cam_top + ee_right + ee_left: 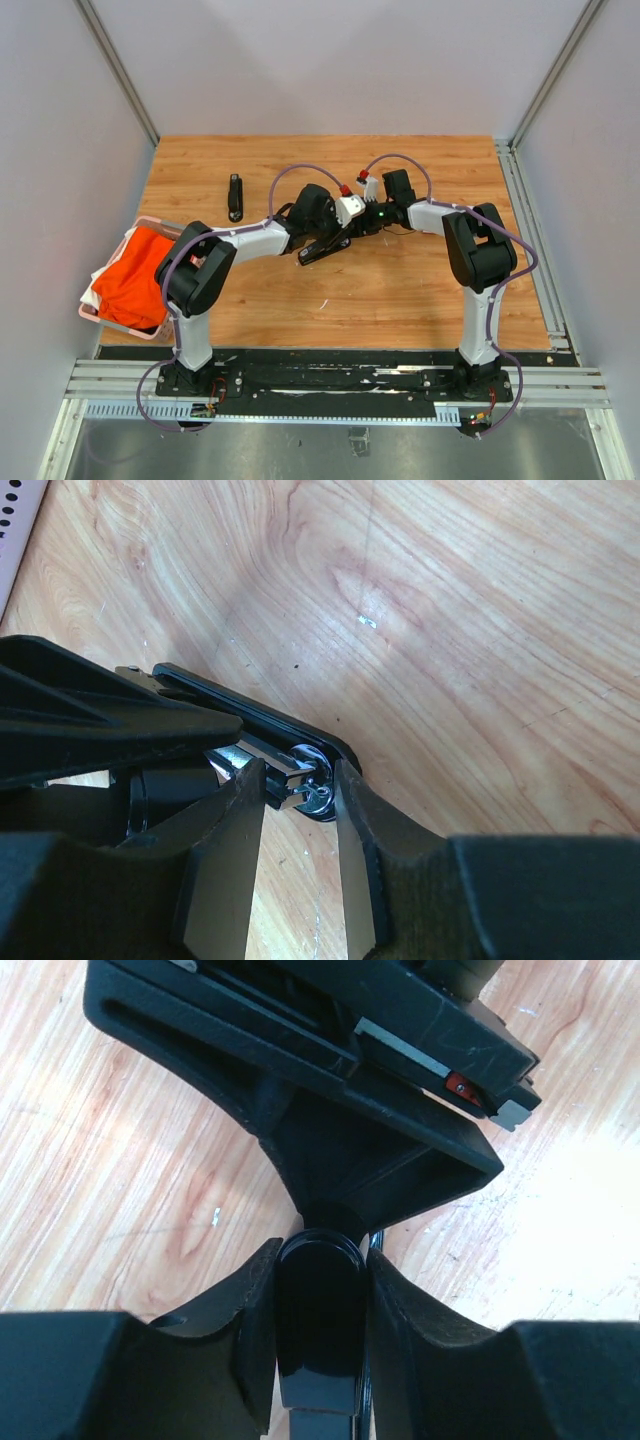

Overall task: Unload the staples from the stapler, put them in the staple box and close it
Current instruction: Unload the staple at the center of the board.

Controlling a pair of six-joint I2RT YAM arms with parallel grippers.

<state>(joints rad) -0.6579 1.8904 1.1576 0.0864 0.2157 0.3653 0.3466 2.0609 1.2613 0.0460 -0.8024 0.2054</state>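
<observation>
A black stapler point(325, 247) is held open at the table's middle. My left gripper point(312, 222) is shut on the glossy front end point(318, 1300) of its raised top arm, and my right gripper's black fingers and body spread ahead in the left wrist view point(330, 1080). My right gripper point(300, 790) is open, its fingers narrowly apart on either side of the silver magazine tip point(285, 770) and the anvil point(322, 792). A silvery edge point(400, 1048) shows in the rail; I cannot tell if it is staples. No loose staple strips show.
A second black stapler point(235, 197) lies at the far left of the table. A pink basket point(100, 318) with an orange cloth point(135, 275) hangs off the left edge. A tiny silvery fleck point(367, 621) lies on the wood.
</observation>
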